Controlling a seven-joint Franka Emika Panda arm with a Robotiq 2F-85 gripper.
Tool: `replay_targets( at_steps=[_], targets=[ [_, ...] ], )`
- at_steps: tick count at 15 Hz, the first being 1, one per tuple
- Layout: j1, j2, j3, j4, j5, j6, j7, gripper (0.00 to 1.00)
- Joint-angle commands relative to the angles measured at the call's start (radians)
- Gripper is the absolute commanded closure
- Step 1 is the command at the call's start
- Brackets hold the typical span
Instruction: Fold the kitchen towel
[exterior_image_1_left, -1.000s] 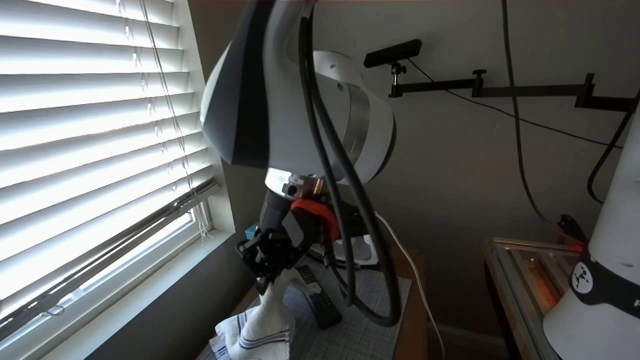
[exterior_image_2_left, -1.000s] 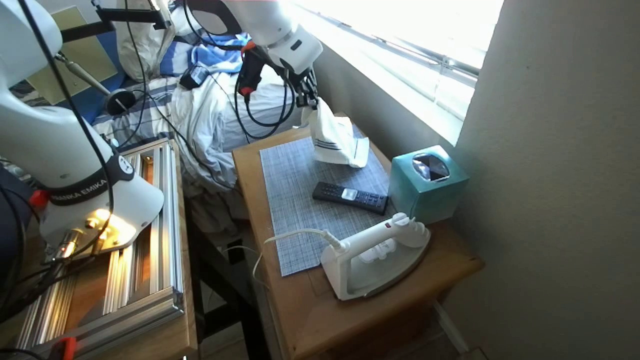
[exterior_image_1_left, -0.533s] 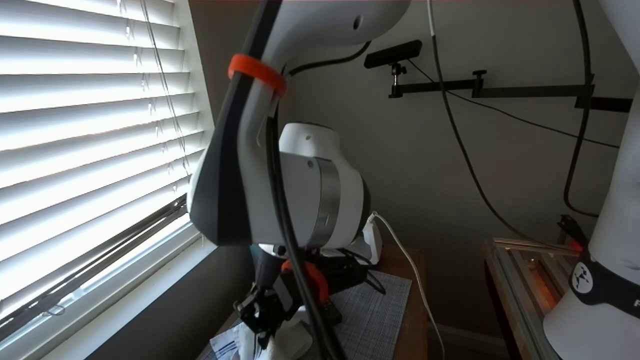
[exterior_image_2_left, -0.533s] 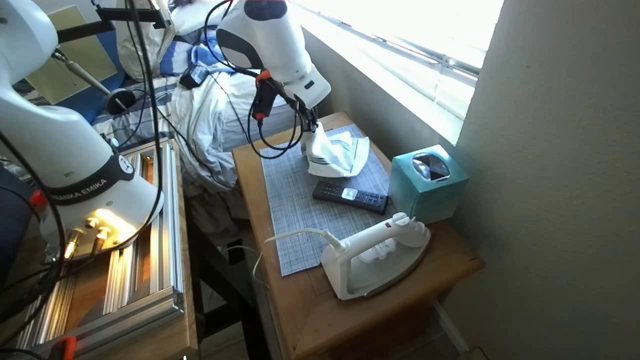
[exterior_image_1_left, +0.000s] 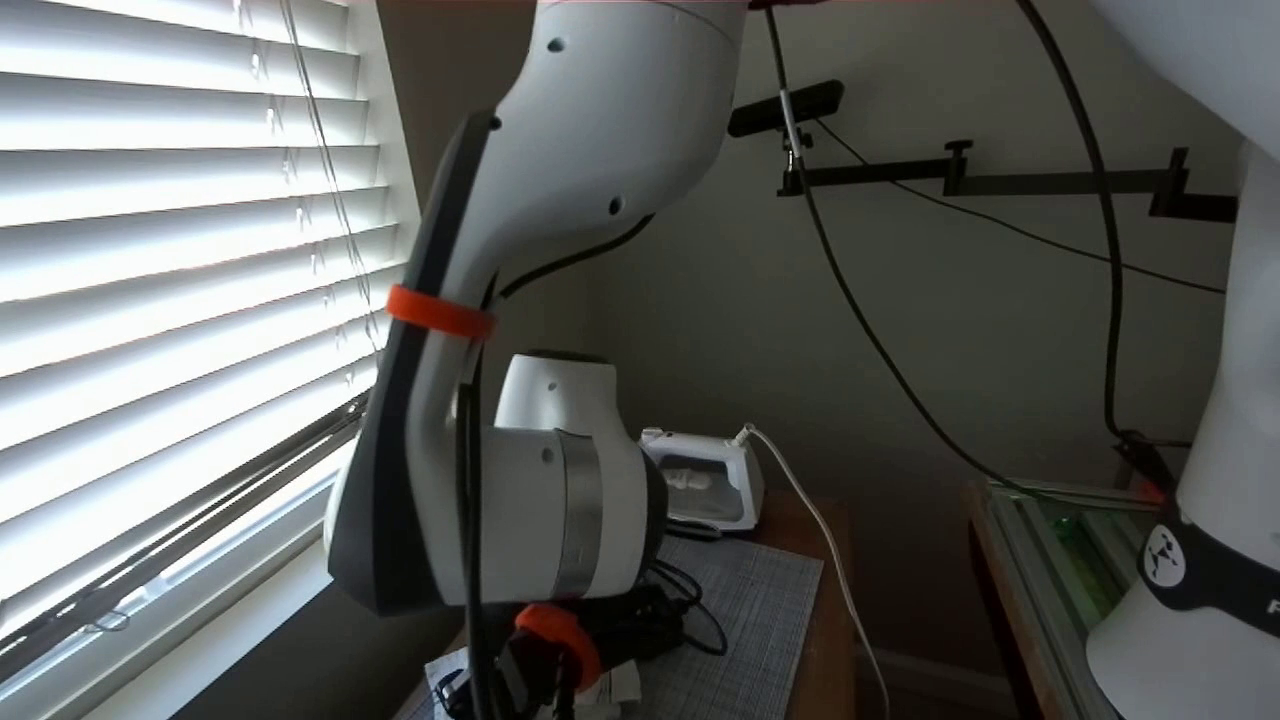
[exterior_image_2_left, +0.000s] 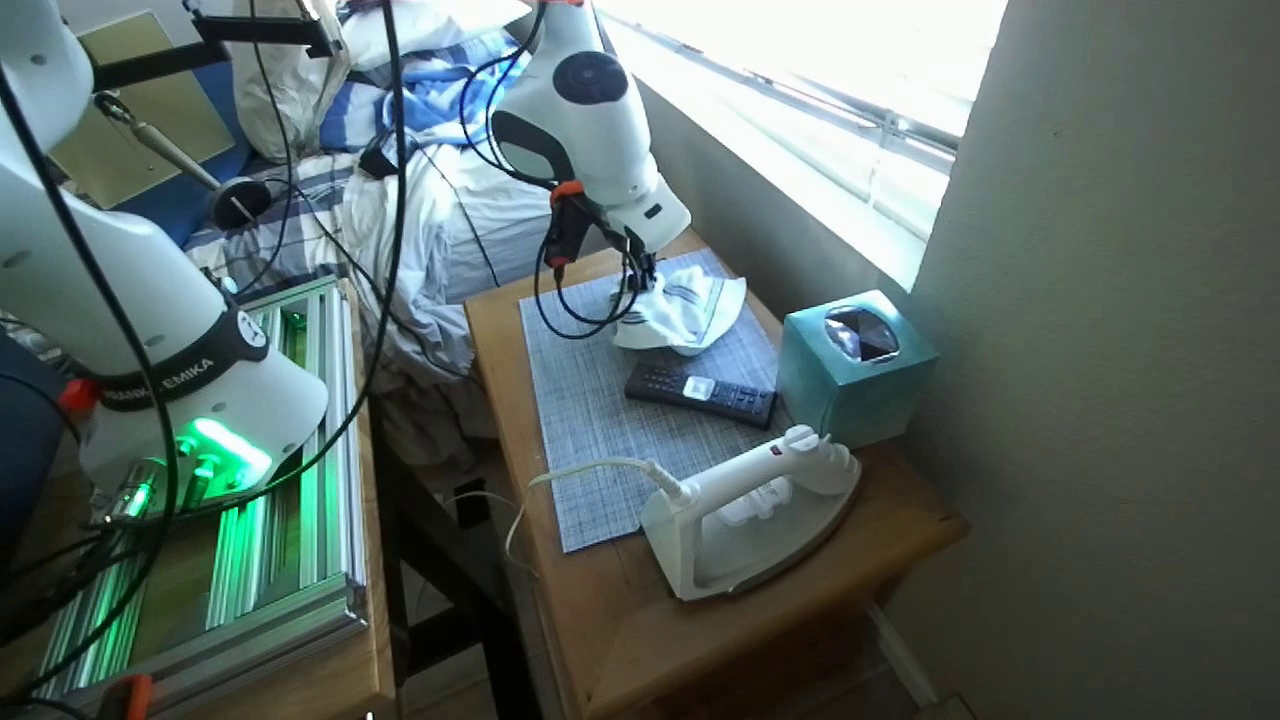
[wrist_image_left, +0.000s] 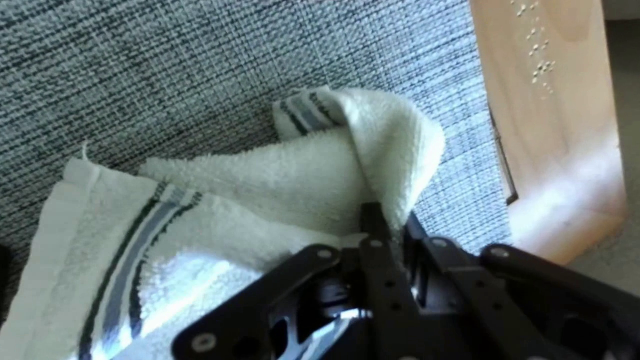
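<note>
The kitchen towel, a white cloth with dark stripes, lies rumpled on the grey woven placemat (exterior_image_2_left: 590, 440); it shows in an exterior view (exterior_image_2_left: 690, 315) and the wrist view (wrist_image_left: 300, 185). In the other exterior view only bits of the towel (exterior_image_1_left: 615, 690) show past the arm. My gripper (exterior_image_2_left: 645, 280) is low over the towel's bed-side part. In the wrist view the fingertips (wrist_image_left: 392, 217) are close together with a pinched fold of towel between them. The rest of the towel spreads to the lower left there, with a striped corner folded over. The fold's underside is hidden.
A black remote (exterior_image_2_left: 700, 394) lies on the placemat near the towel. A white iron (exterior_image_2_left: 750, 510) with a cord and a teal tissue box (exterior_image_2_left: 850, 370) stand on the wooden table (exterior_image_2_left: 640, 640). The window wall runs along one side.
My gripper has come down with the pinched towel and shifted slightly toward the window wall. The towel, earlier hanging raised, is now lower and more bunched on the placemat. The base light turned from orange to green.
</note>
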Motion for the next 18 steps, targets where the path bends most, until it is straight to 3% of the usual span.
replay_targets(
  at_steps=[1,3,5,9,12,15,16,17,18],
  targets=[
    [0.064,-0.027,-0.066,0.023,0.0,-0.063,0.049,0.56],
    [0.081,-0.124,-0.095,-0.053,0.01,-0.122,0.083,0.42],
    [0.03,-0.223,-0.07,-0.132,0.008,-0.175,0.054,0.28],
    [0.0,-0.435,-0.108,-0.309,-0.027,-0.3,0.047,0.02],
    [0.002,-0.602,-0.18,-0.446,-0.151,-0.437,0.078,0.0],
    [0.014,-0.74,-0.256,-0.571,-0.351,-0.448,0.099,0.0],
    [0.031,-0.639,-0.31,-0.469,-0.437,-0.432,0.098,0.0],
    [0.009,-0.646,-0.252,-0.496,-0.32,-0.422,0.071,0.0],
    [0.013,-0.657,-0.276,-0.495,-0.371,-0.422,0.077,0.0]
  ],
)
